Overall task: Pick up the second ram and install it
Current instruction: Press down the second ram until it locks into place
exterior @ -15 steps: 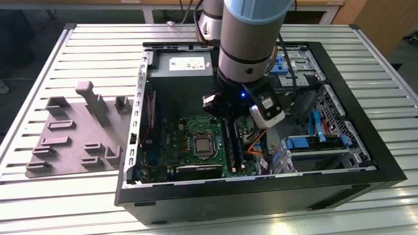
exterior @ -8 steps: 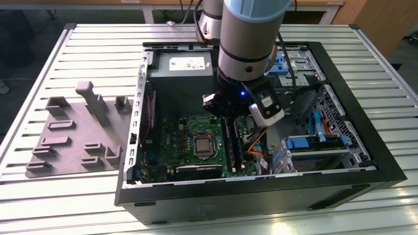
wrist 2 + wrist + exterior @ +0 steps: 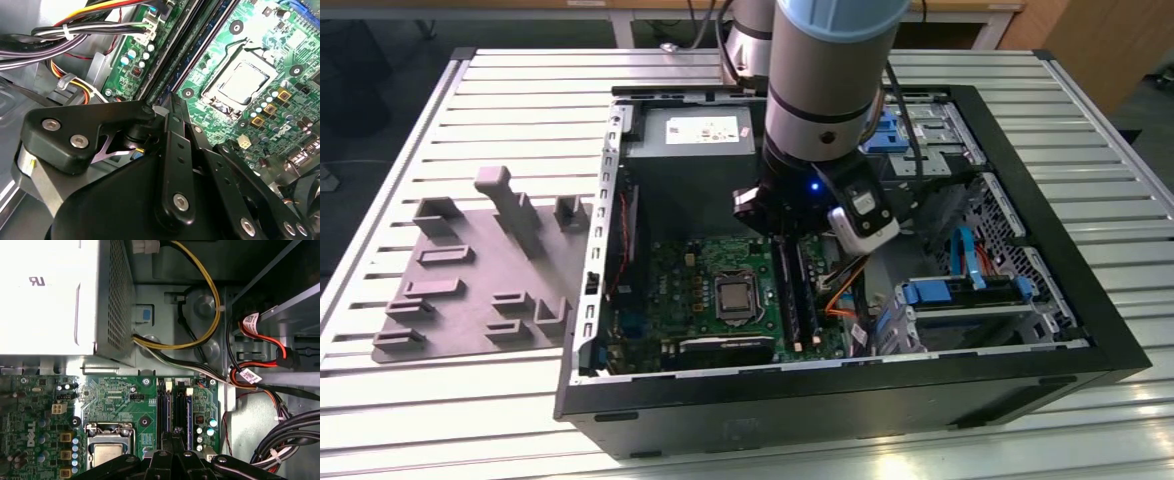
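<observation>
Over the motherboard [image 3: 720,290] slots [image 3: 176,407], inside the case [image 3: 1041,330], the gripper [image 3: 790,232] is held low. Jaws seem pressed together; a held ram cannot be told. The fixture [image 3: 474,270] is seen beside the case.

an open black computer case [image 3: 1067,330] lies on a slatted metal table [image 3: 520,90]; a grey moulded fixture plate [image 3: 480,270] sits at centre left, the cpu socket [image 3: 736,297] at lower centre.

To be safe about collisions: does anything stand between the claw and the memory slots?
Nothing visible does. The claw is directly over the memory slots; the cables lie beside them, not across. I cannot tell the stick from the slots.
</observation>
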You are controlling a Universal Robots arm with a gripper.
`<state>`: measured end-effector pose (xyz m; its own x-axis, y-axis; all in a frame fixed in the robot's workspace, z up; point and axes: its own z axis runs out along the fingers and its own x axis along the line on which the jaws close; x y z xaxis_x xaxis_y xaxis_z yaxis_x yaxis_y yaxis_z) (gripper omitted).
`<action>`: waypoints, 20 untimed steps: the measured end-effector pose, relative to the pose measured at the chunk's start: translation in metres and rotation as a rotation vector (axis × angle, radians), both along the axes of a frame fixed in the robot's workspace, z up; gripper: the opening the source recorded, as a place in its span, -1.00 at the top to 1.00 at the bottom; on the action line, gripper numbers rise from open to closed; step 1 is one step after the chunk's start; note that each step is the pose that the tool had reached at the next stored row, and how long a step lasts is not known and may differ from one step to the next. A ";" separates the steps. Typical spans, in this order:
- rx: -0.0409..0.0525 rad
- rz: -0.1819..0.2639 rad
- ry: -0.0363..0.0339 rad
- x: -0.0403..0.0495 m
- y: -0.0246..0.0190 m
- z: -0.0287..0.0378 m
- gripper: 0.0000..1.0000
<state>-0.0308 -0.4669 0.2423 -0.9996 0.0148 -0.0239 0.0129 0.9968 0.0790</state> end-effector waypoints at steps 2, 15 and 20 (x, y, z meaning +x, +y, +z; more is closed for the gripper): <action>0.0000 0.000 0.0000 0.0000 0.0013 0.0000 0.79; 0.0001 0.000 0.0000 0.0000 0.0092 -0.0001 0.79; 0.0000 0.000 0.0000 0.0000 0.0114 -0.0001 0.79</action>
<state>-0.0307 -0.4555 0.2422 -0.9996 0.0148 -0.0239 0.0128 0.9968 0.0790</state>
